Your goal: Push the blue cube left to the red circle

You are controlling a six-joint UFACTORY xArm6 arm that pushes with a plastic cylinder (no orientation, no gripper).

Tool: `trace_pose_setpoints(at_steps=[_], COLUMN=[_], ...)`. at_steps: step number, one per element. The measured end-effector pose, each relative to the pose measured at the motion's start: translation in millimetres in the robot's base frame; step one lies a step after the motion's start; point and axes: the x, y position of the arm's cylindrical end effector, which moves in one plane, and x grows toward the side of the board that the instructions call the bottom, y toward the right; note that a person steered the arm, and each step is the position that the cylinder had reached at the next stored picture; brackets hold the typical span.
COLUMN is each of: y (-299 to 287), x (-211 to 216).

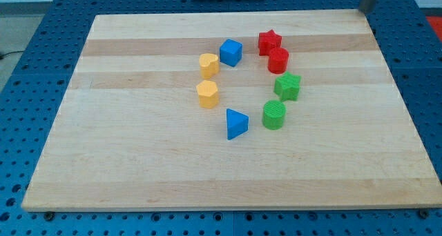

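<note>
The blue cube [231, 52] sits near the board's top edge, a short way left of the red circle [277, 60]. My tip is in view at the board's top-right corner, up and to the right of the cube.

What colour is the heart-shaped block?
Yellow. The heart block shows in the camera view, just left of the blue cube.

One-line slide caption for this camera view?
Eight blocks ring the wooden board; blue cube sits left of the red circle, apart; my tip is visible at the top right.
</note>
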Motion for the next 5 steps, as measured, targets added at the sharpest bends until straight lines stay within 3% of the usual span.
trace_pose_setpoints(at_steps=[2, 4, 5], y=[-57.7, -77.9, -136.9], x=[0.2, 0.6, 14.8])
